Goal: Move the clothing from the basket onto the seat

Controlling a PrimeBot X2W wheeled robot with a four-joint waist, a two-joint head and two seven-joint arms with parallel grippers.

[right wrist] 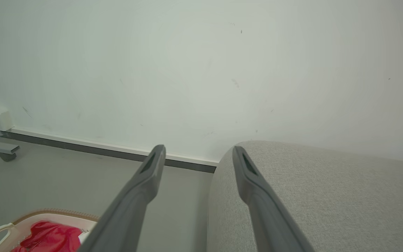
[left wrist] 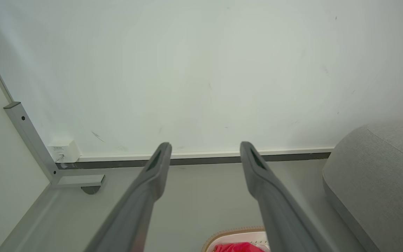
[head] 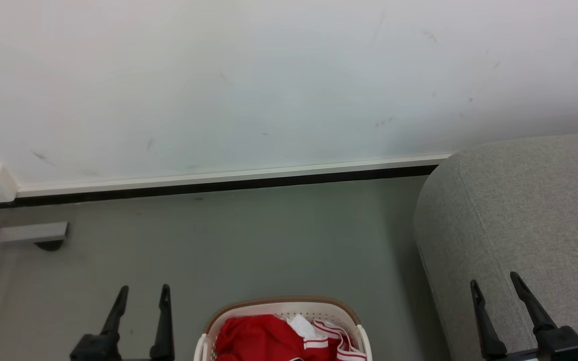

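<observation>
The task was judged unstarted: red clothing [head: 264, 338] was heaped in the laundry basket [head: 284, 303], none seen on the sofa [head: 525, 200]; left gripper [head: 144, 288] and right gripper [head: 493, 279] were spread, empty.

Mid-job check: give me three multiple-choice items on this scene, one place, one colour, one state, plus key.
1. Where is the basket relative to the sofa?
A. on the floor, to its left in the head view
B. on top of it
C. behind it

2. What colour is most of the clothing?
A. blue
B. red
C. green

3. How are the left gripper and right gripper?
A. both shut on cloth
B. left open, right shut
C. both open, empty

1 A, it stands left of the sofa; 2 B, red cloth dominates; 3 C, jaws apart, nothing between.
</observation>
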